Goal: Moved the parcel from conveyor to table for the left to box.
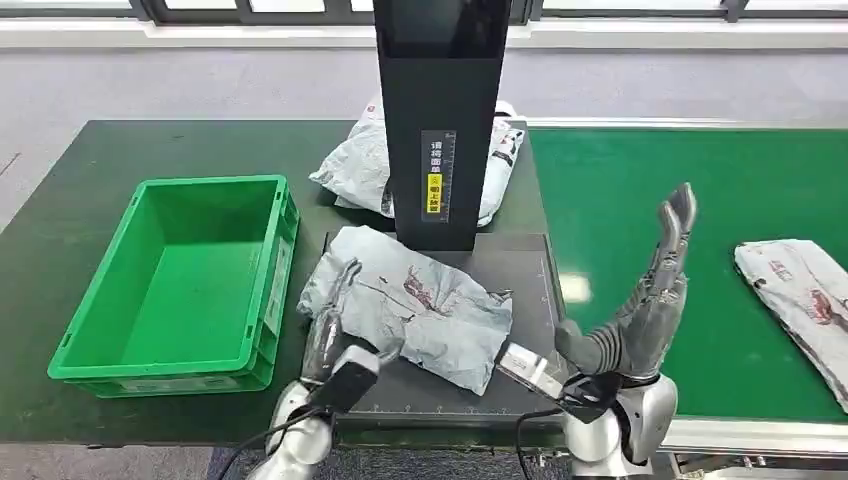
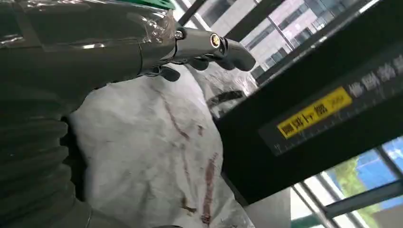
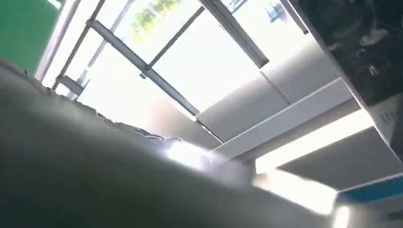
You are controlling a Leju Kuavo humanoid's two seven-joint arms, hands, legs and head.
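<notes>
The left hand (image 1: pixel 335 315) moves in the air above the near edge of the crumpled grey plastic parcel (image 1: pixel 420 305), grasp unclear; the right hand (image 1: pixel 650 300) stands raised, fingers spread, holding nothing.

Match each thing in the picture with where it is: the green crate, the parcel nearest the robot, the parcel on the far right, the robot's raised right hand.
Things:
1. green crate
2. near parcel
3. far-right parcel
4. right hand

Places:
A. on the conveyor belt
B. on the dark mat by the black stand
C. on the table's left part
D. in the air, holding nothing

Pairs: 1-C, 2-B, 3-A, 4-D
</notes>
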